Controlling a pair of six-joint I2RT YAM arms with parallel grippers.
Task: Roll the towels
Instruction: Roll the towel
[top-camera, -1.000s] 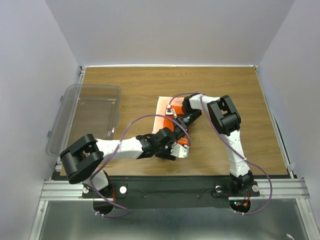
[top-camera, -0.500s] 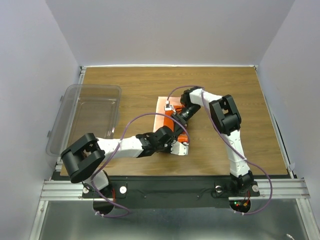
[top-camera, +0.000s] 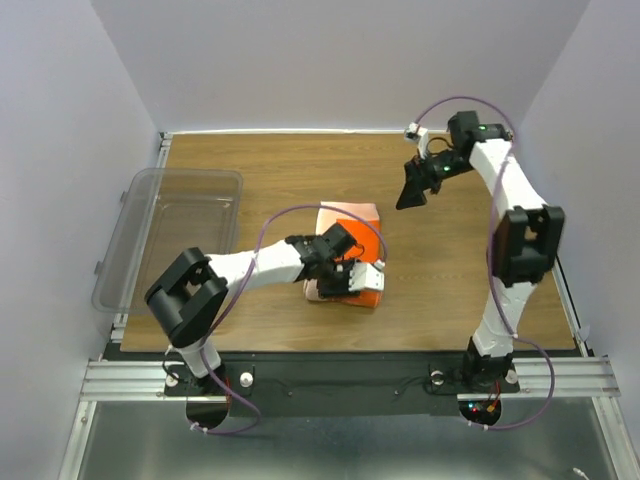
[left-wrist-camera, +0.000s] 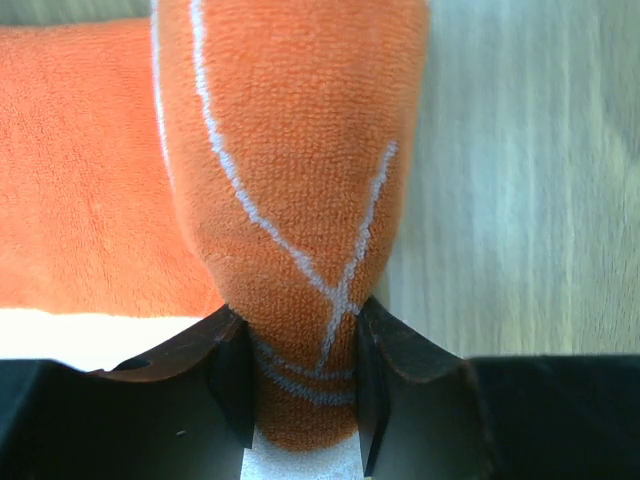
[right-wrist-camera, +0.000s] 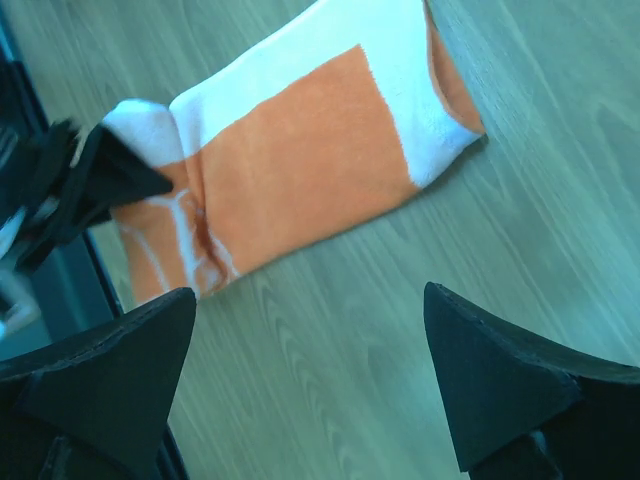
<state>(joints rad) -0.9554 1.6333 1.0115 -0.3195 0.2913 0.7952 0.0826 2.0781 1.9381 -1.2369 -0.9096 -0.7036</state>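
The orange towel (top-camera: 350, 216) lies near the middle of the table, its near end rolled into a thick bundle (left-wrist-camera: 290, 180) crossed by white lines. My left gripper (top-camera: 342, 272) is shut on that rolled end; in the left wrist view the black jaws squeeze the roll from both sides at the gripper (left-wrist-camera: 300, 385). The flat part (right-wrist-camera: 300, 150) shows orange with white borders. My right gripper (top-camera: 414, 190) hangs high over the back right of the table, away from the towel. Its fingers are wide open with only bare wood between them (right-wrist-camera: 310, 370).
A clear plastic tub (top-camera: 170, 235) stands at the table's left side. Bare wooden table (top-camera: 460, 280) lies right of the towel. White walls close in the back and both sides. The left arm's cable loops over the towel.
My right gripper let go of the towel, opened wide and swung up to the back right. My left gripper closed on the rolled end and shifted slightly toward the towel's near edge.
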